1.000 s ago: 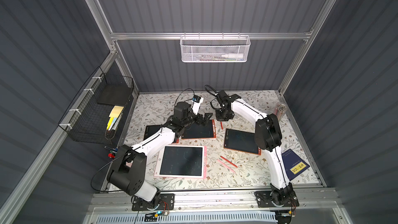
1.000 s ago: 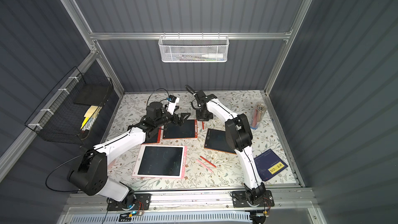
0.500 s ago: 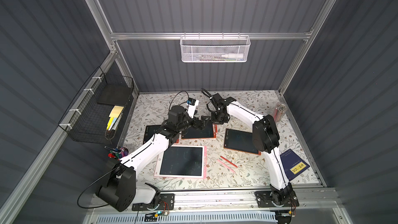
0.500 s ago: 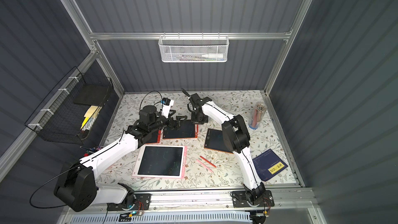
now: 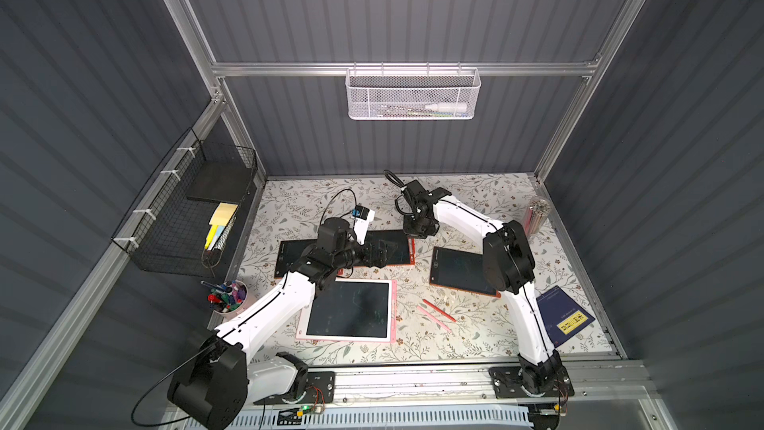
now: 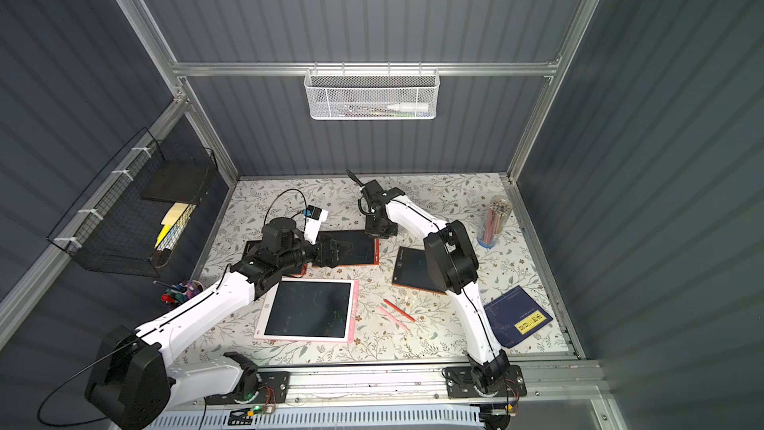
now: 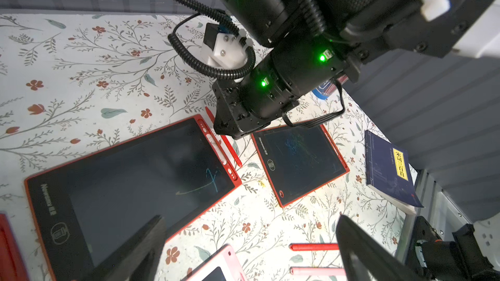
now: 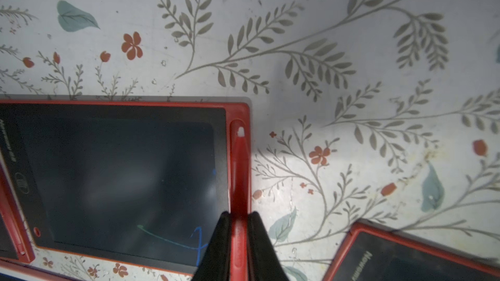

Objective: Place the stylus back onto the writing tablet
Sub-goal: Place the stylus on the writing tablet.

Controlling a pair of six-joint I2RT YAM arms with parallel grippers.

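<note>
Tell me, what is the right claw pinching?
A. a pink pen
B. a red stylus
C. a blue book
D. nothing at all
B: the right claw is shut on the red stylus, right by the edge of the tablet.

In the right wrist view the red stylus (image 8: 239,174) disappears between the fingers of the right gripper (image 8: 239,213), its lower end hidden, and the writing tablet (image 8: 121,174) is cut off at the picture's edge. In both top views that gripper covers only part of the stylus.
</note>
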